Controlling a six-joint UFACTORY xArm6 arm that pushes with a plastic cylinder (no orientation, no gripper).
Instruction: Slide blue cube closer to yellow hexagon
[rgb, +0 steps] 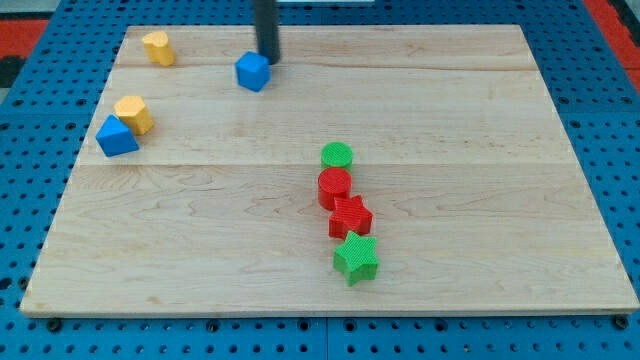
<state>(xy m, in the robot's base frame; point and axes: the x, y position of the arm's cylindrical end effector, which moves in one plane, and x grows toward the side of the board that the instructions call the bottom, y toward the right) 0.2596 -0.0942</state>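
Right up at the view's top stands the end effector, a bare dark rod with nothing to open or close and nothing in its hold; its tip (268, 60) sits just beside the blue cube (253, 72), off the cube's upper right corner, seemingly touching it.

Working from the near edge of the table (520, 250) upward: a green star (355, 258), then a red star (350, 216) touching it, a red cylinder (334, 186) and a green cylinder (337, 154), four in a tight column right of centre. Over at the view's left, a blue triangular block (116, 136) leans against a yellow block (133, 114). Farther still, the blue cube, and in the top left corner another yellow block (157, 47).

Count them up: two blue, two yellow, two red, two green, eight in all. Which yellow one is the hexagon I cannot make out for certain from here.

Here's what matters: both yellow blocks lie to the left of the cube, and the tip stands on the cube's right side. So a leftward push looks well set up, level for the corner block, slanting toward the view's bottom for the other.
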